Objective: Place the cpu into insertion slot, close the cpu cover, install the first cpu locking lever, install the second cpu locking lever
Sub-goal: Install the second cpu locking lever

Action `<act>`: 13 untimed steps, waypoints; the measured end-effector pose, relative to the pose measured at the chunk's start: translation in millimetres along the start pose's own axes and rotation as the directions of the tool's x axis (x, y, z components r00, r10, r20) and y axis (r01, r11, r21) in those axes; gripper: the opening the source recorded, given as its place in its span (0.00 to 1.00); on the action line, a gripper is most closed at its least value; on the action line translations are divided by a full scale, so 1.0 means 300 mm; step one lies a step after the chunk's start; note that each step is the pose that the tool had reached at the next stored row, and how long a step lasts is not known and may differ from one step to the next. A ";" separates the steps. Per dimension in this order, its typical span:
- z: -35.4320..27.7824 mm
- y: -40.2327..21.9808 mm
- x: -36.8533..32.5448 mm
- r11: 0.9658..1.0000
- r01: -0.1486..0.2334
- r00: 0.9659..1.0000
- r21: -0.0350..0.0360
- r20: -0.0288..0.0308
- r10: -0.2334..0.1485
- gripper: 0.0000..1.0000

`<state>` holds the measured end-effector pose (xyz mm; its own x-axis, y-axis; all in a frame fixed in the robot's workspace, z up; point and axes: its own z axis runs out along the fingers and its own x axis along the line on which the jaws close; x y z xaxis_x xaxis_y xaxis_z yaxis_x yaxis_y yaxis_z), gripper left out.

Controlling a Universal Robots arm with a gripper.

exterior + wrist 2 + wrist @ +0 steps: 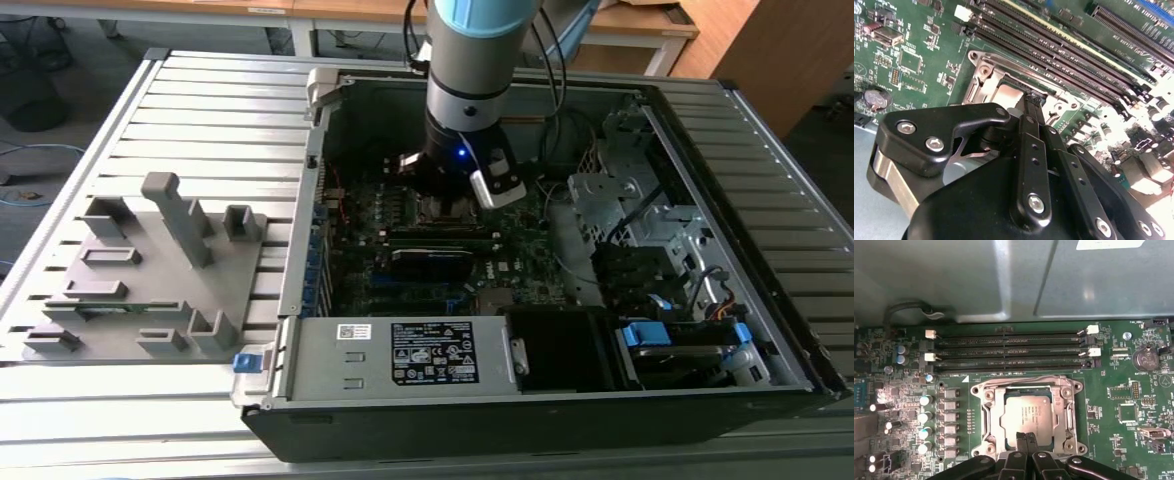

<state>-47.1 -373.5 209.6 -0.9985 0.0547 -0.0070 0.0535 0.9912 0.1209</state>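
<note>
The cpu, a dull grey square chip, lies flat in the insertion slot on the green board. The cpu cover, a silver frame with a window, lies down around it. A thin wire lever runs along the slot's edge nearest the memory slots. My gripper is shut, its two black fingertips pressed together with nothing seen between them, right at the slot's opposite edge. In the second wrist view the gripper touches down on the silver frame. In the exterior view the gripper is low inside the case.
Long black memory slots run beside the socket. A row of capacitors stands on another side. The open computer case has a labelled silver box at the front, and a grey fixture sits at the exterior view's left.
</note>
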 end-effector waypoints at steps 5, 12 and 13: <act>0.001 0.009 0.000 1.000 0.000 1.000 0.012 0.001 0.000 0.11; 0.004 0.035 0.002 1.000 0.000 1.000 0.012 0.001 0.000 0.11; 0.005 0.039 0.002 1.000 0.000 1.000 0.012 0.001 0.000 0.11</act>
<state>-46.9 -361.7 209.5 -0.9985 0.0547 -0.0077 0.0535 0.9926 0.1090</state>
